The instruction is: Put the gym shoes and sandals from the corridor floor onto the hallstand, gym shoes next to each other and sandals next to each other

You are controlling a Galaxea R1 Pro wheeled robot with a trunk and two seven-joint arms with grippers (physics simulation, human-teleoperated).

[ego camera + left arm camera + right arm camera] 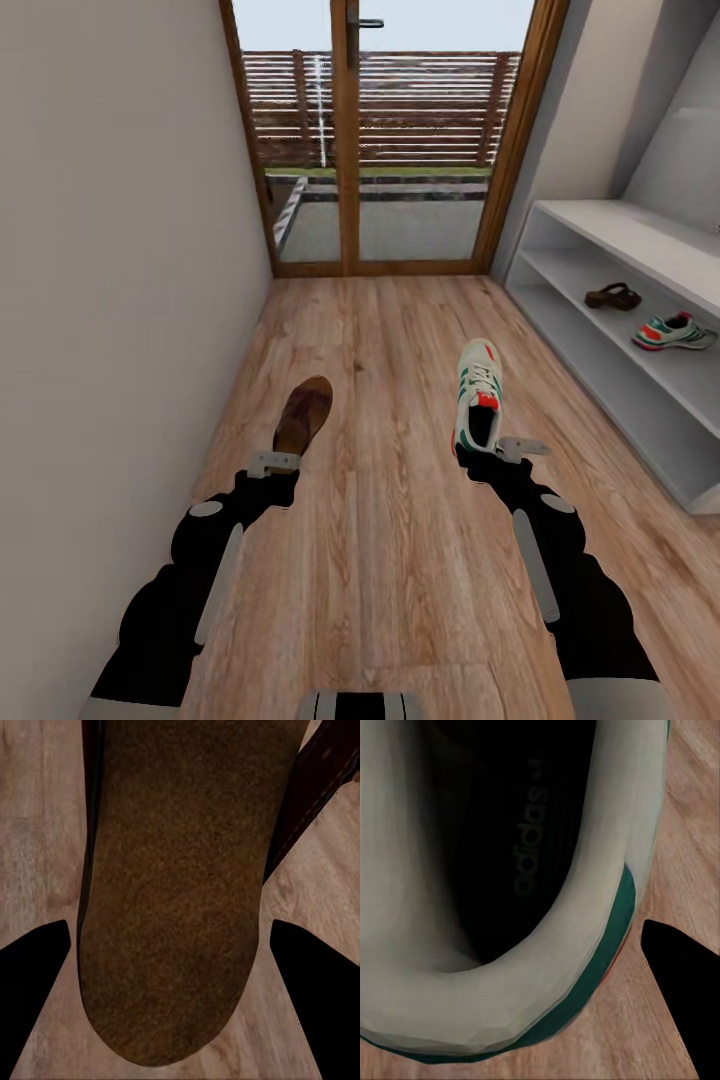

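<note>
Nearest, both black arms reached forward over the corridor floor (400, 560). The left claw (275, 466) sat at the heel of a brown sandal (304, 412) that pointed away toward the far door. In the left wrist view the sandal's tan footbed (176, 907) lay between the two dark fingers (34, 997), which stood spread on either side of it with floor showing in the gaps, and that claw held the sandal.

The right claw (505, 452) was at the heel of a white gym shoe (477, 395) with green stripes and a red tongue, also pointing away. The right wrist view looked down into the shoe's dark opening (510, 870), with one finger (686, 982) outside the heel; the other finger was hidden, so whether this claw gripped the shoe could not be told.

Farther off on the right stood the grey hallstand (600, 330). On its middle shelf lay the second sandal (612, 296), farther, and the second gym shoe (674, 332), nearer, a little apart.

At the far end stood a wood-framed glass door (390, 140).
</note>
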